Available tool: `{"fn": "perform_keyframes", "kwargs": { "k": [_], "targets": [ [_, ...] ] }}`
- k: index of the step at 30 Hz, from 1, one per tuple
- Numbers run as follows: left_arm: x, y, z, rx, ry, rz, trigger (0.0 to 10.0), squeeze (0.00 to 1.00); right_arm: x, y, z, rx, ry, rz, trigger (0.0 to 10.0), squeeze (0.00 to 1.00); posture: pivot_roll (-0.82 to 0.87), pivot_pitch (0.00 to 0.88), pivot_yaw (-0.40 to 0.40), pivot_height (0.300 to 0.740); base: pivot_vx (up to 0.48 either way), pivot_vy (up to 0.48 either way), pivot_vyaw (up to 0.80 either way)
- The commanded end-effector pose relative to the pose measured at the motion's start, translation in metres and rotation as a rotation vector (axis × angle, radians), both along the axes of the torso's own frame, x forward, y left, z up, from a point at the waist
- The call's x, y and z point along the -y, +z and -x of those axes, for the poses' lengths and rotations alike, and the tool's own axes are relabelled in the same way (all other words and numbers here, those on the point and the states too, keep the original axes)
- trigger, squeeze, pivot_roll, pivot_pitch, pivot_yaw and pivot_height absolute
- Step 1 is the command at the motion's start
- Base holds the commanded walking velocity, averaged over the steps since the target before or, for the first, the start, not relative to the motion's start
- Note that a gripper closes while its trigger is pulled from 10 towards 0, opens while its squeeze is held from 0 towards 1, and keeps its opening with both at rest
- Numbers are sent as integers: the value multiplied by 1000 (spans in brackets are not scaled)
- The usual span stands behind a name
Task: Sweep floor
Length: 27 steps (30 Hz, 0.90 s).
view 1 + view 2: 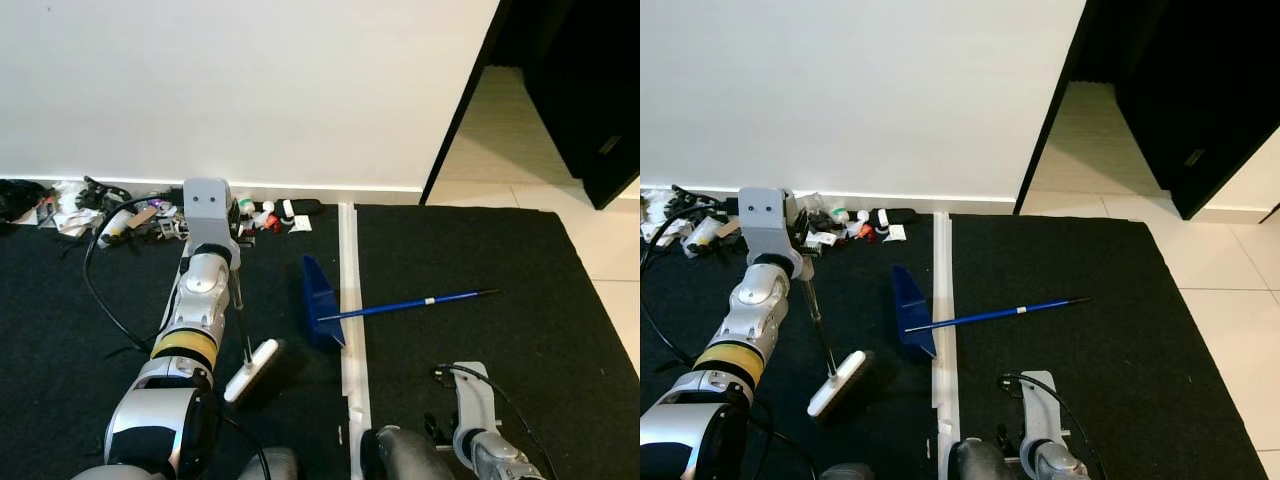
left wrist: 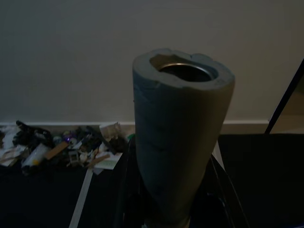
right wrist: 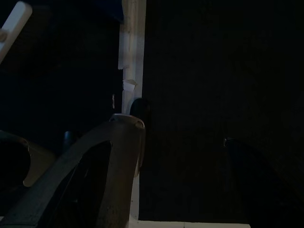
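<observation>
A plain white wall point(image 1: 250, 90) fills the upper left of the frame, with a pale baseboard point(image 1: 380, 188) along its foot. At upper right a dark doorway point(image 1: 560, 90) opens onto pale floor tiles point(image 1: 500, 130). A strip of white tape point(image 1: 350, 300) runs down the middle between two black floor mats point(image 1: 480, 250).

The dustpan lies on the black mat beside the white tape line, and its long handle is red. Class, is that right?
One detail is wrong: the dustpan has a blue handle, not red. The left eye view shows it. The rest holds: it lies on the black mat beside the white tape line.
</observation>
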State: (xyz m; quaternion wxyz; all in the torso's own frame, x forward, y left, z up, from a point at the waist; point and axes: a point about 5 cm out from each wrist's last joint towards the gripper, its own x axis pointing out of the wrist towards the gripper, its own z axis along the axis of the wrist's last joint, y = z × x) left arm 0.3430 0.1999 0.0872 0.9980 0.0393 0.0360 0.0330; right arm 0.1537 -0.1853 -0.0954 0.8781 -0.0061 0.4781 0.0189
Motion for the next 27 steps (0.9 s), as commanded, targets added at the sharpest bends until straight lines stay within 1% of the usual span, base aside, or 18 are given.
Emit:
{"fn": "perform_keyframes", "kwargs": {
  "k": [1, 5, 11, 12, 14, 16, 17, 20, 23, 25, 26, 27],
  "targets": [
    [2, 20, -8, 88, -21, 4, 10000, 0, 5, -1, 5, -14, -12, 8, 10000, 0, 88, 0, -31, 740, 281, 0, 0],
    [4, 25, -10, 114, -30, 13, 10000, 0, 9, -2, 6, -20, -13, 14, 10000, 0, 95, 0, -36, 740, 419, 0, 0],
    [7, 29, -11, 126, -60, -5, 10000, 0, 8, -2, 6, -18, -10, 11, 10000, 0, 102, 0, -32, 740, 477, 0, 0],
    [8, 30, -12, 127, -65, -12, 10000, 0, 8, -2, 6, -17, -10, 9, 10000, 0, 102, 0, -31, 740, 480, 0, 0],
    [7, 30, -12, 126, -68, -20, 10000, 0, 1, -2, 4, -15, -6, -3, 10000, 0, 101, 0, -25, 740, 480, 0, 0],
    [7, 30, -11, 125, -68, -23, 10000, 0, 0, -2, 4, -16, -7, -6, 10000, 0, 101, 0, -25, 740, 480, 0, 0],
    [8, 30, -11, 138, -71, -10, 10000, 0, -1, -2, 4, -18, -8, -7, 10000, 0, 102, 0, -24, 740, 0, 0, 0],
    [11, 27, -9, 124, -93, -5, 10000, 0, -1, -3, 7, -29, -7, -8, 10000, 0, 103, 0, -24, 740, 0, 0, 0],
    [12, 27, -9, 122, -101, -1, 10000, 0, 2, -4, 11, -38, -9, -4, 10000, 0, 102, 0, -23, 740, 0, 0, 0],
    [16, 29, -11, 129, -125, -26, 10000, 0, 13, -5, 19, -52, -22, 7, 10000, 0, 102, 0, -23, 740, 0, 0, 0],
    [16, 29, -11, 129, -125, -26, 10000, 0, 13, -5, 19, -52, -22, 7, 10000, 0, 102, 0, -23, 740, 0, 0, 0],
    [18, 30, -11, 132, -135, -30, 10000, 0, 17, -5, 20, -54, -24, 11, 10000, 0, 99, 0, -21, 740, 0, 0, 0]
  ]
}}
